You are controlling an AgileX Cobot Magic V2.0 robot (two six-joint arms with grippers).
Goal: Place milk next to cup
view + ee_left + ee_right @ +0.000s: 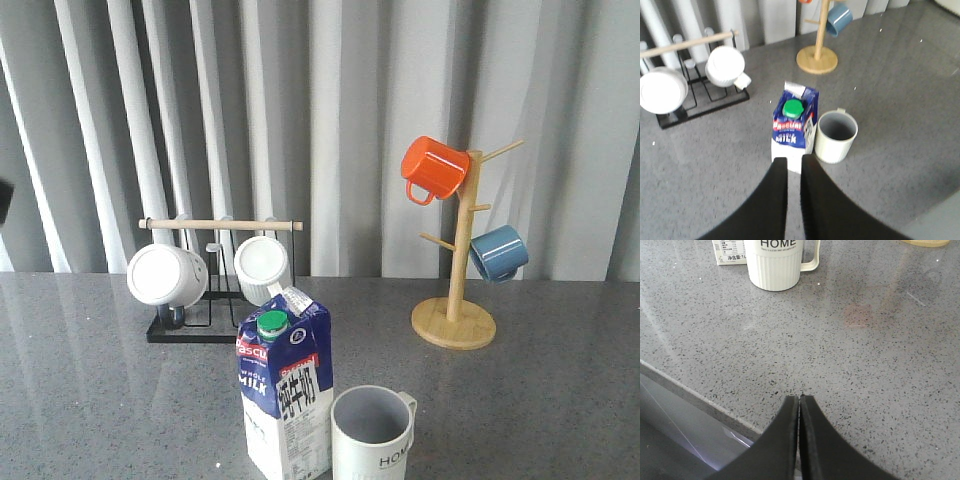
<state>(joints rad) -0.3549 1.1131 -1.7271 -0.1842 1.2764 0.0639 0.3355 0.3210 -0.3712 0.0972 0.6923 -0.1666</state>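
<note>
lab setup, grey curtain (350, 120), speckled table (560, 400)

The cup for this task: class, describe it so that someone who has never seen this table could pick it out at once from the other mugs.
On the grey speckled table, find the tall blue-and-white milk carton near the front edge. The cup stands upright just right of it in the front view. Unlike the mugs hung on the two racks behind, it sits on the table, pale and ribbed, lettered "HOME".
</note>
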